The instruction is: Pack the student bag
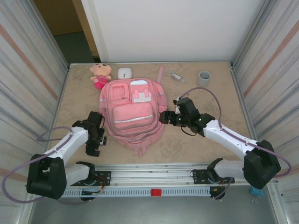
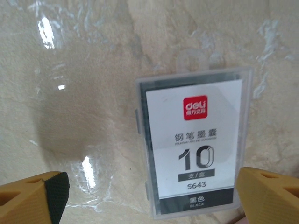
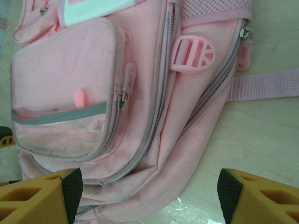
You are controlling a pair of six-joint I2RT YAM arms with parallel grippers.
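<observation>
The student bag, a large pink backpack with white-trimmed pockets, lies flat mid-table. Its zipped front pocket and side seam show in the right wrist view. My right gripper is at the bag's right edge, open; it hovers above the bag's edge with nothing between its wide-apart fingers. My left gripper hovers left of the bag, open. Under the left gripper a clear plastic box with a white "10" label lies flat on the table, closer to the right fingertip.
Along the back edge stand a small pink plush doll, a white item, a clear packet and a grey cup. A pink strap trails from the bag. Corrugated walls close in both sides.
</observation>
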